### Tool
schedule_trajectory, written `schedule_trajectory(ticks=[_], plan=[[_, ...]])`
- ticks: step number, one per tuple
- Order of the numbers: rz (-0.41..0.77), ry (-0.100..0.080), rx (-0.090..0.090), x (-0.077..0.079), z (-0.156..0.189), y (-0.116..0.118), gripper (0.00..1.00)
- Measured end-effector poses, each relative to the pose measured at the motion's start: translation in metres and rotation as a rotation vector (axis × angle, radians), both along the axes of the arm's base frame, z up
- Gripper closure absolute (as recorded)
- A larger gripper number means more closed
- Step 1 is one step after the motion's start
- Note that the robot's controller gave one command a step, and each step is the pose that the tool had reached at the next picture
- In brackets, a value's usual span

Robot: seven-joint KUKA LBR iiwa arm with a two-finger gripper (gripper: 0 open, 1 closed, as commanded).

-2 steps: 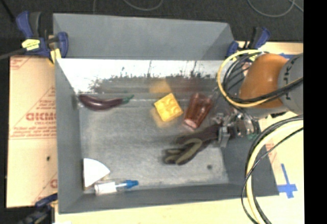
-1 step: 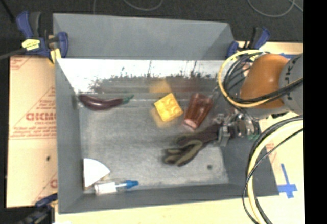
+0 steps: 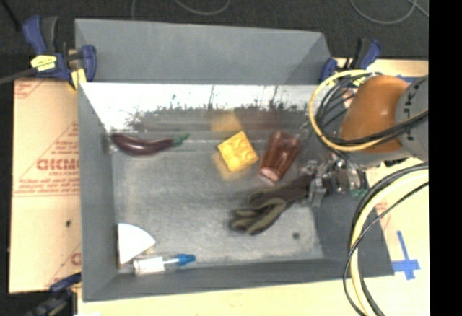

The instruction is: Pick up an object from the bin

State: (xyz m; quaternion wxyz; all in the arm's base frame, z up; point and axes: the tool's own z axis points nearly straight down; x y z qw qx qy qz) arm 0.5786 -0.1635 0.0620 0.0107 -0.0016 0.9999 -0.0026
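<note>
1. A dark brown glove [image 3: 267,208] lies on the floor of the bin [image 3: 202,47], right of the middle. Its limp fingers point to the left and front, and its cuff runs up to the right.
2. The jaws are at the cuff end of the glove, by the bin's right wall. I cannot tell whether they stand wide or narrow, or whether the cuff is between them.
3. The arm [image 3: 372,112] comes in over the right rim, with an orange cover and loops of cable on its wrist.
4. Just behind the glove, a reddish-brown cup [image 3: 279,156] lies tilted near the back wall, its mouth toward the back.
5. Left of the cup and close beside it sits a yellow block [image 3: 237,151], turned cornerwise.
6. Further left, along the foot of the back wall, lies a purple aubergine [image 3: 144,143] with a green stalk pointing right. It is well apart from the glove.
7. In the front left corner rests a white wedge [image 3: 133,241].
8. Just in front of the wedge, a white pen [image 3: 162,262] with a blue tip lies along the front wall.
</note>
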Motion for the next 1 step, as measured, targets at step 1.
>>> schedule_trajectory(ticks=[1], plan=[[0.001, 0.003, 0.0, -0.0009, 0.0135, 0.0001, 1.0]])
